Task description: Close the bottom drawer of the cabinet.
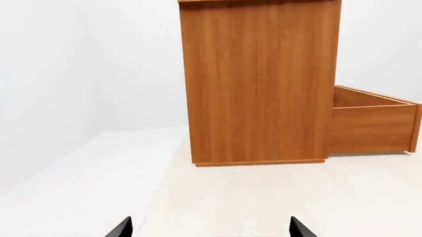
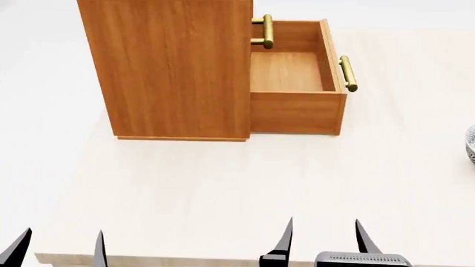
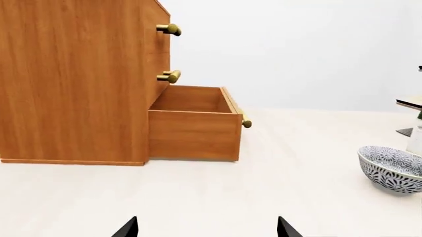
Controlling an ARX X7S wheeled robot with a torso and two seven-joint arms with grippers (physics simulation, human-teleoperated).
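The orange-brown cabinet (image 2: pixel 174 67) stands at the back of the pale table, its side wall facing me. Its bottom drawer (image 2: pixel 297 103) is pulled out to the right, empty, with a brass bar handle (image 2: pixel 348 73) on its front. The drawer also shows in the right wrist view (image 3: pixel 194 133) and in the left wrist view (image 1: pixel 372 123). My left gripper (image 2: pixel 59 247) is open and empty at the table's near left edge. My right gripper (image 2: pixel 323 239) is open and empty at the near edge, well short of the drawer.
A patterned blue-and-white bowl (image 3: pixel 392 168) sits on the table to the right of the drawer; its edge shows in the head view (image 2: pixel 470 143). The two upper drawer handles (image 3: pixel 170 29) stick out above the open drawer. A pale object's edge (image 3: pixel 412 116) stands beyond the bowl.
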